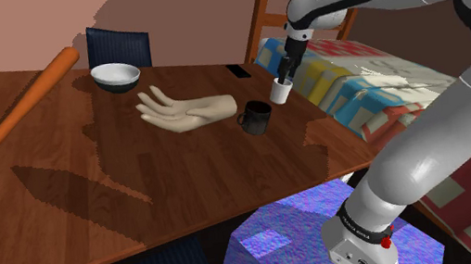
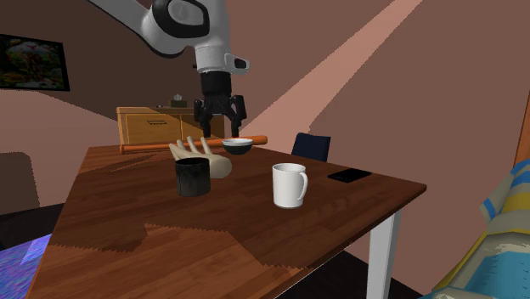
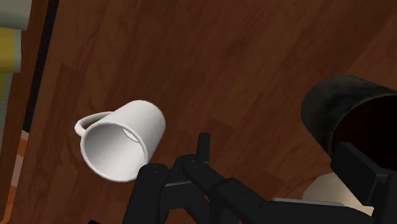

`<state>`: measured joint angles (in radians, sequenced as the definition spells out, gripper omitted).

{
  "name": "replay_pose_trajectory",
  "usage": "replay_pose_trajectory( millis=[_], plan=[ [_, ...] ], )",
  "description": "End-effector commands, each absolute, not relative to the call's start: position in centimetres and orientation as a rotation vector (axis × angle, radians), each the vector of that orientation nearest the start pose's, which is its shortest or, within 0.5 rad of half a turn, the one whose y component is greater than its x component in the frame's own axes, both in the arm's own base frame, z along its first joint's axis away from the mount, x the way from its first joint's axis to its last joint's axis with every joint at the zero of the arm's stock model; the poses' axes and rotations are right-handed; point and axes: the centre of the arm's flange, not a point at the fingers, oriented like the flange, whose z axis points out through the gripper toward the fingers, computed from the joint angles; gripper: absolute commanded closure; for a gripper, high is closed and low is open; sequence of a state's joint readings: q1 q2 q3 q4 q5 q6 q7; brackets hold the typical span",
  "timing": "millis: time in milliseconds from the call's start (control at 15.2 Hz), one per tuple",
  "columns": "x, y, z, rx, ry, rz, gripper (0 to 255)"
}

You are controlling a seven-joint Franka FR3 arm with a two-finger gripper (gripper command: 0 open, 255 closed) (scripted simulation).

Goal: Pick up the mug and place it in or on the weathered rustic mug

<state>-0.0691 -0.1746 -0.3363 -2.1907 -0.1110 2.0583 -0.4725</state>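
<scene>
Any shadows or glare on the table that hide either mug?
Shoulder view: jagged-edged shadows cross the table, yet the white mug and the dark mug stand out clearly. Second exterior view: a stair-stepped shadow lies on the table's near end, short of both mugs; no glare. Wrist view: the dark mug's interior reads almost black; the white mug is evenly lit.

Dark mug [image 3: 343, 102] cut off at wrist view's edge, hand model [image 2: 221, 166] partly hidden behind it in second exterior view, baseball bat [image 1: 32, 92] cut off at one end
</scene>
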Motion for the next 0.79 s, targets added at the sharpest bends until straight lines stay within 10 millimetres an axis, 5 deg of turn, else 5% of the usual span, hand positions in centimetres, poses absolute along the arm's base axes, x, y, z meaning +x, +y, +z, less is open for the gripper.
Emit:
replay_pose_trajectory(
  millis=[0,726],
  plan=[
    [47.1,-22.7,44.8,-3.188,-0.199,-0.023,0],
    [53.8,-32.6,38.6,-3.185,-0.216,-0.033,0]
  ],
)
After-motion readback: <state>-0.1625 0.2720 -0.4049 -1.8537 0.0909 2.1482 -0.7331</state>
